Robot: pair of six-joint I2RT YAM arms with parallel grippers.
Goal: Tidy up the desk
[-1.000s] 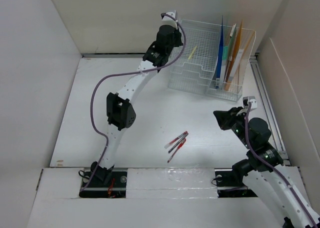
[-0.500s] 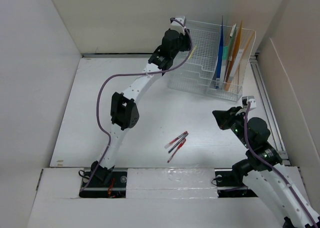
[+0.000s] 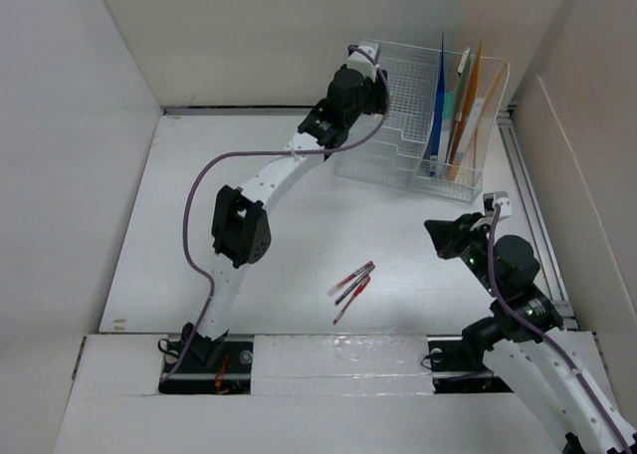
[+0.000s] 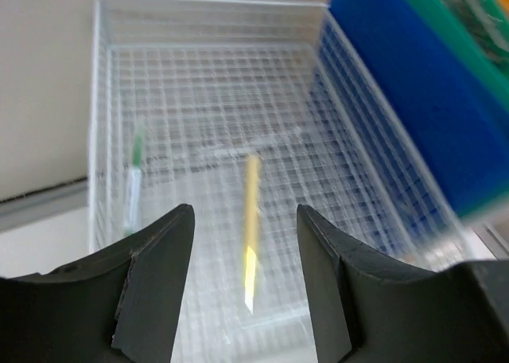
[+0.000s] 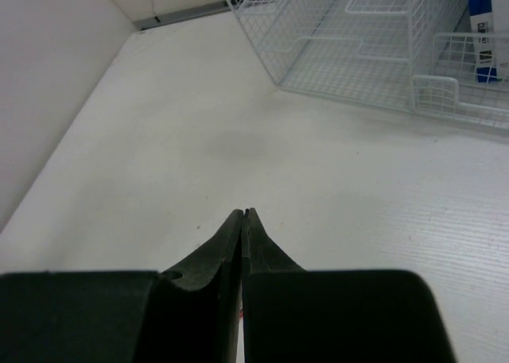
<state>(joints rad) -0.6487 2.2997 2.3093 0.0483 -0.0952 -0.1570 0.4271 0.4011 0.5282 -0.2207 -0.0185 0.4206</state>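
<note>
White wire mesh forms the file organizer [image 3: 398,125] at the far right of the flat matte white bench [image 3: 199,225]. The left tool [image 4: 244,220] hangs over its open tray with dark jaws about half apart and holding nothing, above a slim yellow stick [image 4: 252,188] and a green-and-white pen [image 4: 134,180] lying on the mesh. The right tool [image 5: 243,220] hovers well above the bench's right side, jaws pressed together and empty, near a small cluster of red-and-black pens [image 3: 350,285] lying loose at mid-bench.
</note>
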